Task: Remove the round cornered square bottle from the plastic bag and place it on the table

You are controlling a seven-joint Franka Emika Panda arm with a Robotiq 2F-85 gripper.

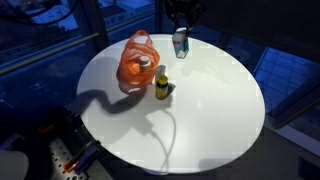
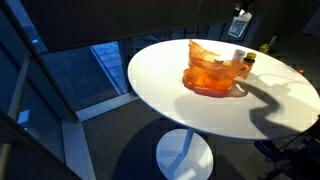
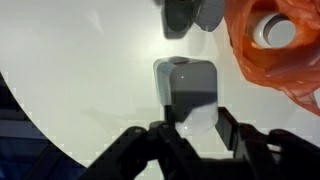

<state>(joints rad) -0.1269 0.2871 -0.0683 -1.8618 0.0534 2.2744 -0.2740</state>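
In an exterior view the gripper (image 1: 182, 27) hangs over the tabletop's (image 1: 200, 110) far side, shut on the square bottle (image 1: 180, 44), clear of the orange bag (image 1: 137, 62). In an exterior view the square bottle (image 2: 239, 27) looks raised off the surface. In the wrist view the fingers (image 3: 158, 142) clamp its sides. Removal seems done; lowering and release remain.

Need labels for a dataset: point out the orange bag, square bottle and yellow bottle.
orange bag (image 1: 135, 65): exterior view, its side wall.
square bottle (image 3: 188, 95): wrist view, its body.
yellow bottle (image 1: 161, 90): exterior view, its body.
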